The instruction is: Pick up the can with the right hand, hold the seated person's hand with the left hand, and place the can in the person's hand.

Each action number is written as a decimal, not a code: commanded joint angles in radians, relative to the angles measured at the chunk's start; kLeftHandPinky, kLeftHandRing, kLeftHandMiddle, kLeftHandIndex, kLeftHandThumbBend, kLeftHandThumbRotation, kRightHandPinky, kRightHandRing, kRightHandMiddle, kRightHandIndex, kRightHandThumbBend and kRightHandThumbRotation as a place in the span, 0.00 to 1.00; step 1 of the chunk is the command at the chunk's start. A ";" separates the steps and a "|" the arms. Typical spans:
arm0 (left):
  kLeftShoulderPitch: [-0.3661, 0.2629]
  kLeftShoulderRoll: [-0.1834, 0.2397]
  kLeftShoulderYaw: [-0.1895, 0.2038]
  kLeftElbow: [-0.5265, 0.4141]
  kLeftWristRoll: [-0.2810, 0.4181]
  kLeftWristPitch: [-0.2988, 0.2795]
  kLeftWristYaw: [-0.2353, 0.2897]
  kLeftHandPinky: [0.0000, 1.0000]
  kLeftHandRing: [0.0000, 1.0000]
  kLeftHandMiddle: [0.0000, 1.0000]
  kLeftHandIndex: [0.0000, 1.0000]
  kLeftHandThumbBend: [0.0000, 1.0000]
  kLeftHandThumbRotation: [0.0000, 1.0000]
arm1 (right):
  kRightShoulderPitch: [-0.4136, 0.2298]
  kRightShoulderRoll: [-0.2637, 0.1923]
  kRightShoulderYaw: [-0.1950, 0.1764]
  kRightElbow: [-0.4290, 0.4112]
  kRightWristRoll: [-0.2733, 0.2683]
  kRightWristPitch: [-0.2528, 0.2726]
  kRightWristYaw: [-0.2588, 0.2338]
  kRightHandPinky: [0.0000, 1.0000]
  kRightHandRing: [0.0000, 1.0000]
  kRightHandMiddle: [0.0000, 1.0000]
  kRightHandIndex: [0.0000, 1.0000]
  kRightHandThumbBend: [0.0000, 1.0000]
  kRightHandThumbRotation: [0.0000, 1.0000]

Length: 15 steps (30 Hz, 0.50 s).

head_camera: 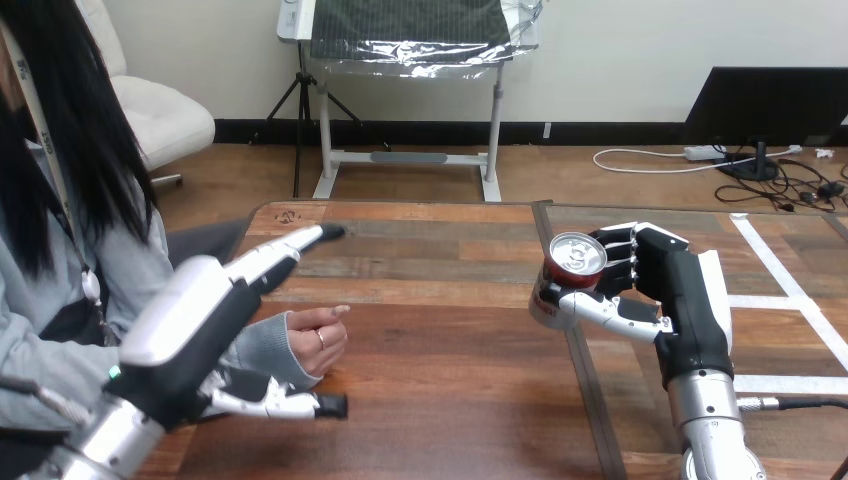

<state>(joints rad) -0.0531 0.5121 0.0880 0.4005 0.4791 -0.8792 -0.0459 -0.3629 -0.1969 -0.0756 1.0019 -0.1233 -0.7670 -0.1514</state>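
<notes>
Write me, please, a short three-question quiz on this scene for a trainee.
1. True or false: the right hand has its fingers curled round the can.
2. What is closest to the person's hand? A) the left hand B) the can C) the right hand
3. Fill in: the left hand's fingers are ___ (straight or curled).

Key: 1 true; 2 A; 3 straight.

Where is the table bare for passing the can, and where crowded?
Bare: the middle of the table, between the person's hand and the can, front to back. Crowded: the left, where the person's hand lies between fingers and thumb of the left hand; the right hand grips the can.
</notes>
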 commanded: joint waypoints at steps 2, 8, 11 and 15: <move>-0.087 0.047 -0.017 0.012 -0.014 0.006 0.001 0.83 0.90 0.91 0.92 1.00 0.23 | -0.068 0.006 -0.001 -0.018 0.008 -0.045 0.004 0.37 0.42 0.48 0.51 0.82 0.00; -0.116 0.074 -0.026 0.045 -0.010 0.021 -0.010 0.83 0.89 0.91 0.92 1.00 0.24 | -0.062 0.012 -0.004 -0.020 0.018 -0.050 0.014 0.37 0.42 0.48 0.51 0.82 0.00; -0.133 0.091 -0.032 0.060 0.013 0.037 -0.006 0.82 0.89 0.90 0.91 1.00 0.25 | -0.058 0.014 -0.005 -0.023 0.023 -0.053 0.019 0.37 0.42 0.48 0.51 0.81 0.00; -0.155 0.110 -0.046 0.090 0.031 0.042 0.003 0.82 0.88 0.90 0.91 1.00 0.24 | -0.055 0.015 -0.006 -0.025 0.025 -0.058 0.023 0.37 0.41 0.48 0.51 0.81 0.00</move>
<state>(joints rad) -0.1259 0.5803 0.0664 0.4527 0.4883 -0.8464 -0.0535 -0.3623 -0.1925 -0.0758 1.0037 -0.1160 -0.7756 -0.1314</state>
